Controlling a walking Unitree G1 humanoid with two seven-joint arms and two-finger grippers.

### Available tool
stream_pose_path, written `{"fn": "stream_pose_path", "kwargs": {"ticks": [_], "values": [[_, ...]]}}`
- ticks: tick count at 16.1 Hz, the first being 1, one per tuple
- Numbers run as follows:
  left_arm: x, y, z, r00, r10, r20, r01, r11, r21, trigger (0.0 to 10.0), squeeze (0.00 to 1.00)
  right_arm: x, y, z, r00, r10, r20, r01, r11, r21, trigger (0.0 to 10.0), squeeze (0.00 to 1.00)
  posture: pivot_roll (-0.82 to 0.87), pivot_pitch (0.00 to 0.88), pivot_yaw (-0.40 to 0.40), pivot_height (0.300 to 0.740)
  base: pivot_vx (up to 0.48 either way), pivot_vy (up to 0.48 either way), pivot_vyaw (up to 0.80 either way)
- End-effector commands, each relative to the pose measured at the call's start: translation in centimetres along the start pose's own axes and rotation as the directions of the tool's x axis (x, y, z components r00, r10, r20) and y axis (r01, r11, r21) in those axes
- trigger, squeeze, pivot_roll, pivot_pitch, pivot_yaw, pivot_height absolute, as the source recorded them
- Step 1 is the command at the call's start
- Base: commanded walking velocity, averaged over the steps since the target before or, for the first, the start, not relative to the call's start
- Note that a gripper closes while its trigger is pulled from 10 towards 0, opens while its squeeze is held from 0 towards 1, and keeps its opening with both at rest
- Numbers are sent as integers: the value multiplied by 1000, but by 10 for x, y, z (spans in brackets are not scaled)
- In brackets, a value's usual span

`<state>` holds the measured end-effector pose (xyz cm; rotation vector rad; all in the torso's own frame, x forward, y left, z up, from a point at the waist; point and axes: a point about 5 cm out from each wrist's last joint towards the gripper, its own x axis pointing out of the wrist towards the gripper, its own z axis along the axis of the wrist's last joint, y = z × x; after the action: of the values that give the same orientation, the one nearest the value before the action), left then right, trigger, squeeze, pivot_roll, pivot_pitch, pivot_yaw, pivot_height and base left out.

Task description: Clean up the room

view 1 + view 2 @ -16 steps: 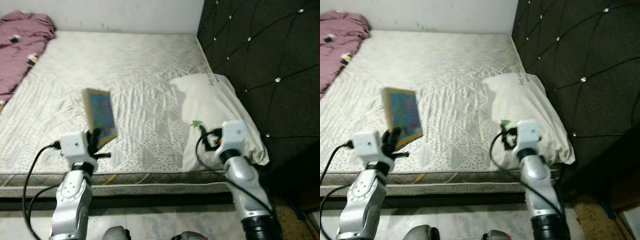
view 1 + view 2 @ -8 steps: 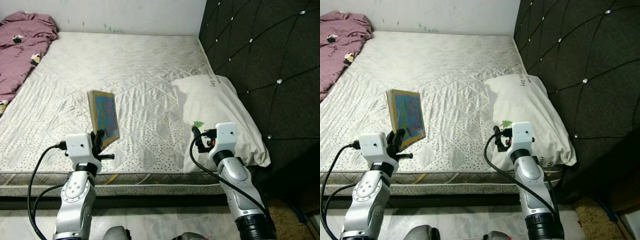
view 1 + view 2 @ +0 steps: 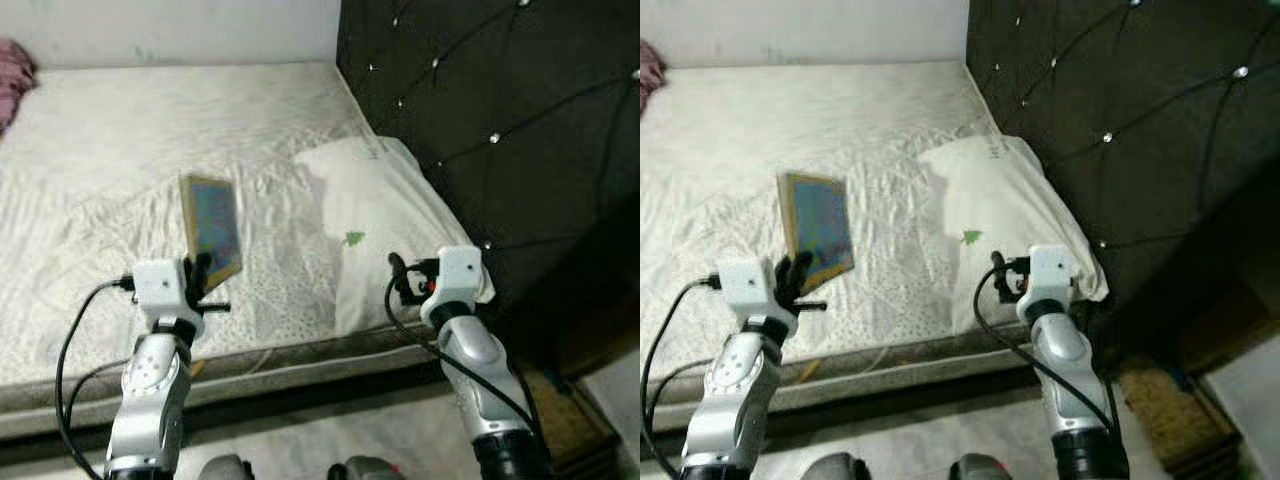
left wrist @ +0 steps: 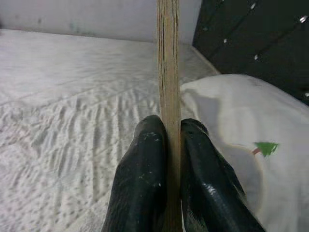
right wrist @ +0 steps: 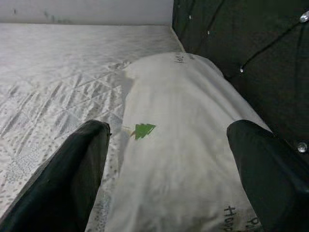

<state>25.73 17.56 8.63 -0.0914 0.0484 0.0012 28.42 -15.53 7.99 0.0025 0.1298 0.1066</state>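
A thin book with a blue cover [image 3: 212,228] stands upright above the mattress [image 3: 110,150], held by its lower edge in my left gripper [image 3: 203,272]. In the left wrist view the two black fingers [image 4: 140,183] press on either side of the book's edge [image 4: 168,72]. My right gripper [image 3: 398,275] hovers open over the near end of the white pillow [image 3: 372,210], which bears a small green tree mark [image 5: 143,129]. Its spread fingers [image 5: 72,179] frame the pillow [image 5: 178,145] in the right wrist view.
A black tufted headboard [image 3: 480,110] rises along the bed's right side. A maroon blanket [image 3: 12,85] peeks in at the far left. Pale floor tiles [image 3: 300,440] run below the bed's near edge, with a brown mat [image 3: 1170,395] at the right.
The camera has swung right, so the bed slid left and the blanket nearly left the picture. Both grippers keep their poses, the left still holding the book.
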Motion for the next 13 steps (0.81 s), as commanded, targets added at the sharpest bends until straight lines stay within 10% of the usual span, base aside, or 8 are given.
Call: {"fn": "stream_pose_path", "kwargs": {"ticks": [1, 13], "values": [[1, 3, 8, 999, 7, 33, -7, 1000, 6, 10000, 0, 1, 1, 6, 1000, 6, 21, -6, 1000, 1, 10000, 0, -25, 0, -20, 740, 0, 0, 0], [0, 2, 9, 999, 5, 37, -4, 1000, -5, 10000, 0, -1, 0, 10, 1000, 13, 25, -12, 1000, -10, 10000, 0, -34, 10, -28, 740, 0, 134, 0]]}}
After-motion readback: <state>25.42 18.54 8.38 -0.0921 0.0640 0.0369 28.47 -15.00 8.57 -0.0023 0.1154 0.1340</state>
